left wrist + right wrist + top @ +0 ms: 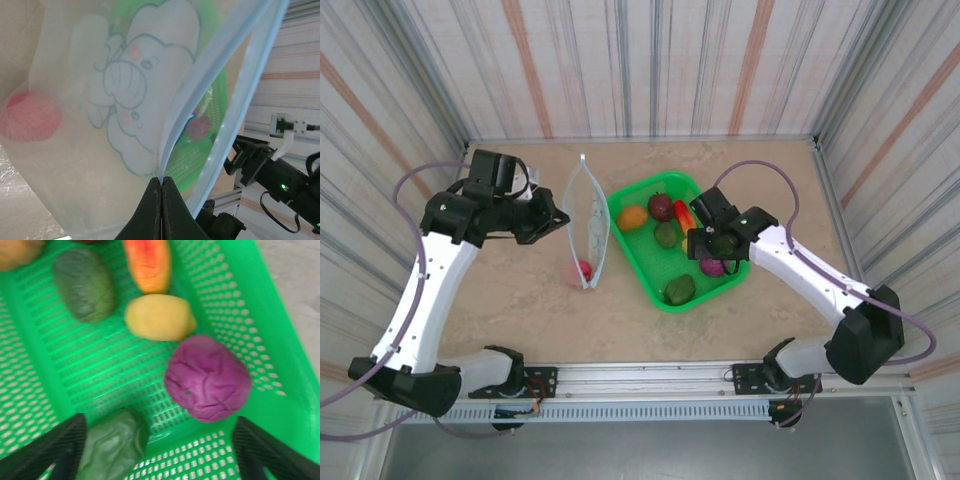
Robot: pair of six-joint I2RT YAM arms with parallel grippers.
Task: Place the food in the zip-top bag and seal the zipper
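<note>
The clear zip-top bag point(588, 215), printed with an elephant point(125, 85), stands on edge left of the basket with its mouth parted. My left gripper point(557, 219) is shut on the bag's pale bluish zipper strip point(200, 75), with its fingertips point(161, 181) pinching one side of the rim. One red food piece point(584, 268) lies inside the bag point(30, 117). My right gripper point(720, 246) hangs open over the basket point(160, 432). Between and ahead of its fingers lie a magenta piece point(207, 377), a yellow one point(160, 317), an orange-red one point(147, 262) and two dark green ones point(85, 285) point(112, 450).
The green mesh basket point(642, 270) sits mid-table holding several foods, among them an orange one point(633, 217) and a maroon one point(660, 206). Striped walls close the table in on three sides. Bare tabletop point(520, 300) lies in front of the bag.
</note>
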